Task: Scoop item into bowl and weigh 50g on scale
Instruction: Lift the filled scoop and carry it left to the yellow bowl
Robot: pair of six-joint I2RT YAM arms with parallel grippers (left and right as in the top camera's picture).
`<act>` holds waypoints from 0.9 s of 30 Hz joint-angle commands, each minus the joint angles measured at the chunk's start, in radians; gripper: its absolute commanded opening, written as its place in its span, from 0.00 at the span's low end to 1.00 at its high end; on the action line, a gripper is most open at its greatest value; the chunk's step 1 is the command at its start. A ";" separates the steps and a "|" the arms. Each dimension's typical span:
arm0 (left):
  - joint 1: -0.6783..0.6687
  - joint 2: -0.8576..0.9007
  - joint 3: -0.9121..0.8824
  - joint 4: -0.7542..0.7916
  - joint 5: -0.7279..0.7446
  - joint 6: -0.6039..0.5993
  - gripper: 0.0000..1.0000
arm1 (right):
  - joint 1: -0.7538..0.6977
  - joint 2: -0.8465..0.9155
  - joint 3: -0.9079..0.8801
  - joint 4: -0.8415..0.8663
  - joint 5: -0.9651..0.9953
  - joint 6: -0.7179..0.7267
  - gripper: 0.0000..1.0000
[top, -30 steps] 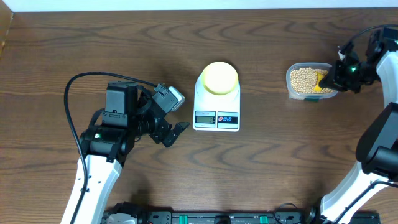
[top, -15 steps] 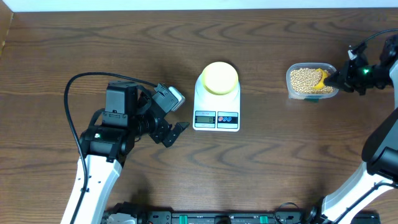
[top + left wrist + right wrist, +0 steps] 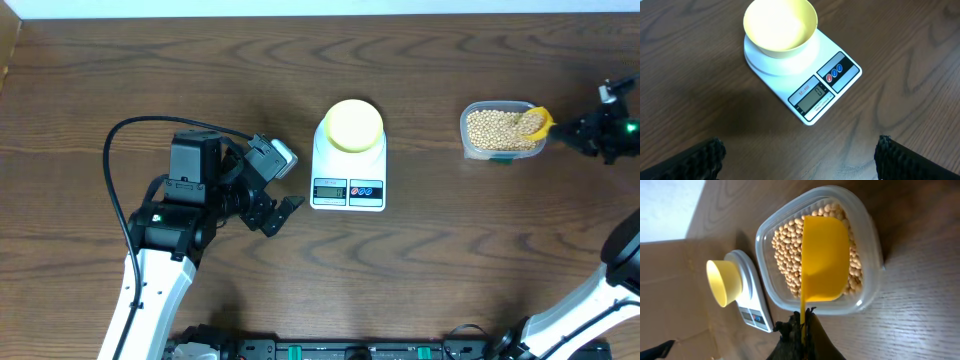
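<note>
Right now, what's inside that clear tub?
Tan beans lie in the clear tub, with a yellow scoop over them. Beans beneath the scoop are hidden from view.

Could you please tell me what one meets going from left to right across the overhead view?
Open left gripper → white rectangular digital scale carrying the small pale yellow bowl → clear plastic tub of tan beans → bright yellow scoop → shut right gripper holding it.

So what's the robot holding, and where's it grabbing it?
The right gripper pinches the yellow scoop by its thin handle's end. The left gripper is open, empty.
</note>
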 commanded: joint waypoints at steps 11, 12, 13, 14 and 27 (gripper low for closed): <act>0.005 0.000 -0.002 -0.003 0.009 0.013 0.98 | -0.030 0.009 -0.005 -0.093 -0.170 -0.135 0.01; 0.005 0.000 -0.002 -0.003 0.009 0.014 0.98 | -0.026 0.009 -0.005 -0.097 -0.182 -0.135 0.01; 0.005 0.000 -0.002 -0.003 0.009 0.013 0.97 | -0.024 0.009 -0.005 -0.099 -0.192 -0.138 0.01; 0.005 0.000 -0.002 -0.003 0.009 0.013 0.97 | -0.020 0.009 -0.005 -0.100 -0.207 -0.141 0.01; 0.005 0.000 -0.002 -0.003 0.009 0.013 0.97 | 0.134 0.009 -0.005 -0.080 -0.294 -0.130 0.01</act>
